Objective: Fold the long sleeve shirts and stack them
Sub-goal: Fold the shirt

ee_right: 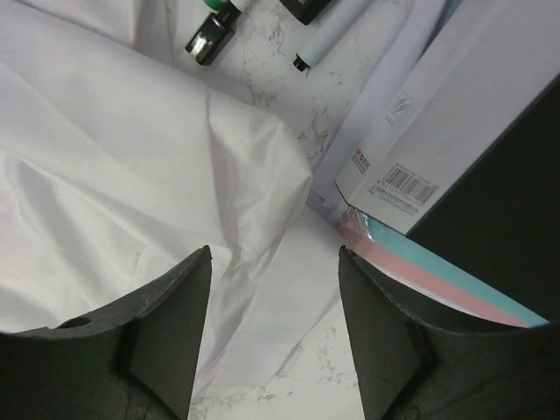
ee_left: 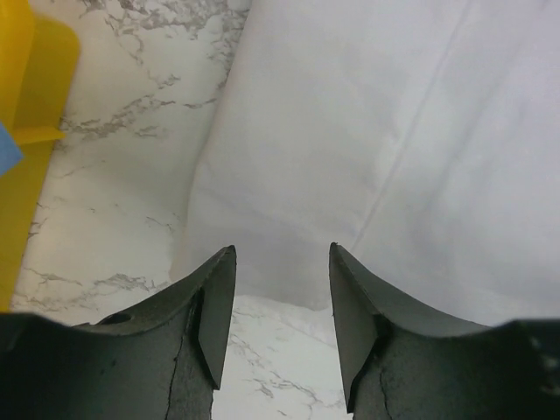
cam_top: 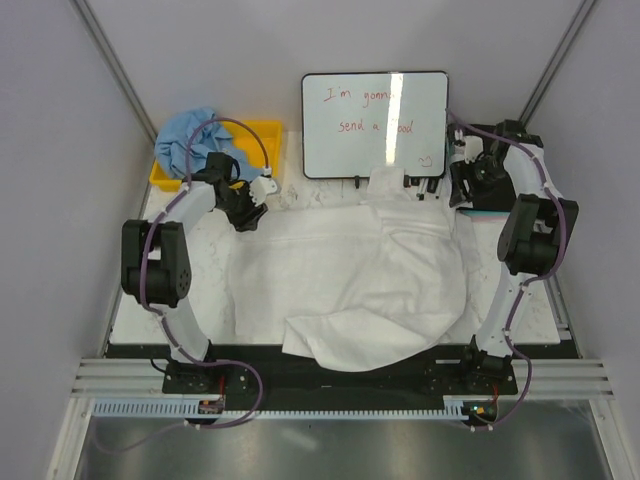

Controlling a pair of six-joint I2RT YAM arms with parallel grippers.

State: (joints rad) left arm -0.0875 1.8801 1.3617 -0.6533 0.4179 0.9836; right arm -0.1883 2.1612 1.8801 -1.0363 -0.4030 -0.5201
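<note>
Large plain white long-sleeved cloth shirt (cam_top: 350, 280): spread wrinkled over the middle of the marble-patterned table (ee_left: 114, 175). Near edge folded over itself and lapping the dark strip between the arm bases. Sleeves hard to pick out among the folds.

Left gripper (ee_left: 282, 254): jaws apart, nothing between them, above the shirt's left edge where cloth meets bare table. Contact with the cloth cannot be told.

Right gripper (ee_right: 276, 254): jaws spread and empty, over the shirt's far right corner. Just beside it, a stack of flat boxes (ee_right: 455, 114), cut off by the frame.

Farther: a green-capped marker (ee_right: 210, 35) and a white pen (ee_right: 328, 39) at the shirt's far edge, both cropped.

Far left: light blue wrinkled cloth shirt (cam_top: 195, 140) bunched in the yellow plastic bin (cam_top: 270, 130), partly hidden by the left arm's cable. White rectangular whiteboard (cam_top: 375, 125) behind, red writing partly lost to glare.
</note>
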